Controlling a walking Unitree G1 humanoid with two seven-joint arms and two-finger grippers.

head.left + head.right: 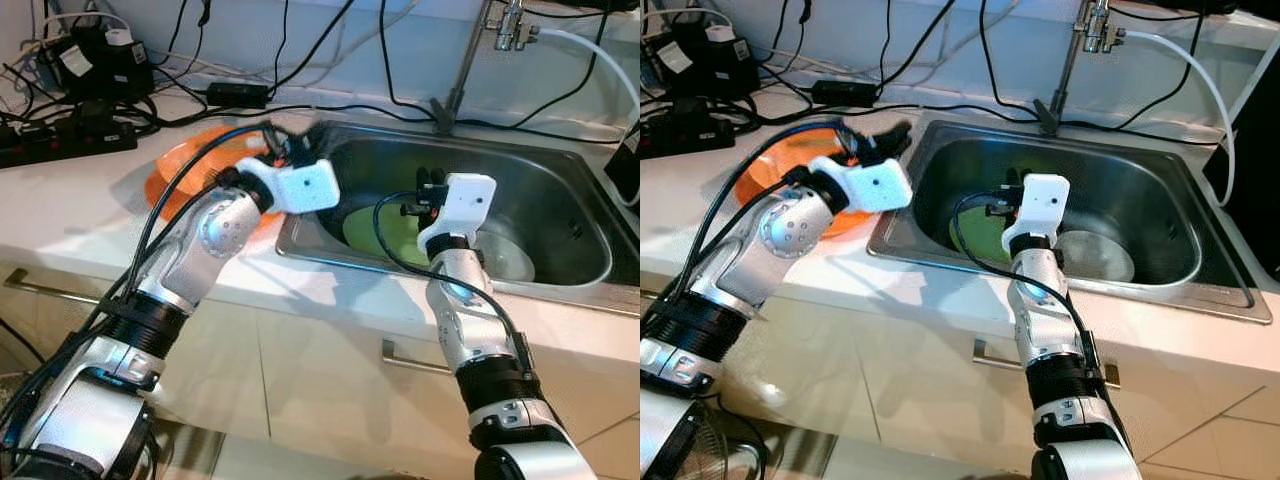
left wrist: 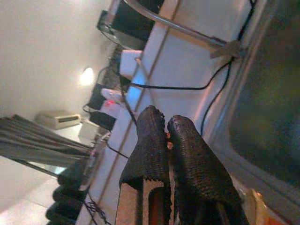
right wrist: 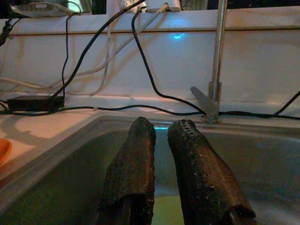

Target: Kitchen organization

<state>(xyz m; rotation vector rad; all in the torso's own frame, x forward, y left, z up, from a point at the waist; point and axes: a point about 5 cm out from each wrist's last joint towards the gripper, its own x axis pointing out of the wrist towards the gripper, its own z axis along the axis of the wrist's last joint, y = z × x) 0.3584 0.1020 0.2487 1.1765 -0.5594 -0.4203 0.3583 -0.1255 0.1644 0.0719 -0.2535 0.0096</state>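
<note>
Left gripper (image 1: pixel 880 140) fingers together, empty, above orange plate (image 1: pixel 775 170) | right gripper (image 3: pixel 164 178) nearly closed, empty, over sink (image 1: pixel 940 140) | green plate (image 1: pixel 985 240) likely rigid, slick; grip rim.

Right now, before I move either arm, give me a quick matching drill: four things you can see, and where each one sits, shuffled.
Things:
1. orange plate
2. green plate
3. tap
4. power strip

Places:
A. standing at the back rim of the sink
B. on the counter, far left by the wall
C. lying in the sink basin, under the right gripper
D. on the counter left of the sink, under the left gripper

Pairs: 1-D, 2-C, 3-A, 4-B
</note>
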